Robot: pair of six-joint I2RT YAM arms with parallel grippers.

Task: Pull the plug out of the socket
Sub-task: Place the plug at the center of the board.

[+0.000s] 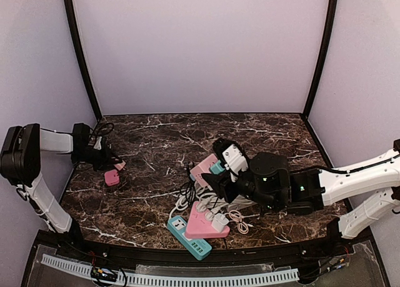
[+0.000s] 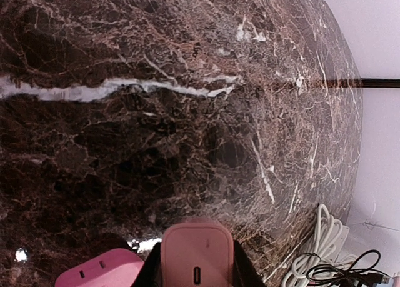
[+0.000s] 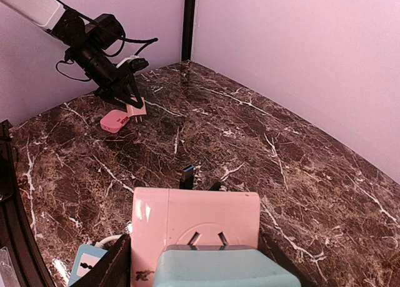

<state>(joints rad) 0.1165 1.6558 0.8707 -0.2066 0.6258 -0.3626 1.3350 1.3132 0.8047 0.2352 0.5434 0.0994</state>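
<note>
So the left gripper (image 1: 116,164) is sitting over at the left edge of the top view, closed down snug on a small pink plug (image 2: 197,257). The left wrist view has that plug wedged right between the dark fingers (image 2: 149,276). In the right wrist view it's in the upper left, prongs pointing down, hanging just above the marble table (image 1: 150,143). Right beside it, a little pink adapter (image 1: 112,177) is lying flat on the marble. The two look apart, though I can't be totally sure from these angles.

The right gripper (image 1: 210,176) is reaching into the middle of the top view, jaws about halfway apart and looking clamped on the sides of a pink socket block (image 3: 194,219). A teal plug (image 3: 225,269) is sitting in the near face of that block, bottom centre of the right wrist view. So that plug is in its socket, not pulled. A bit of a dark USB connector (image 3: 187,172) is poking up behind the block.

Below the right gripper, toward the bottom centre of the top view, a pile is lying there:
- a teal power strip (image 1: 187,237)
- a pink triangular power strip (image 1: 201,224) partly on top of it
- white cables (image 1: 181,202) tangling around both
</note>
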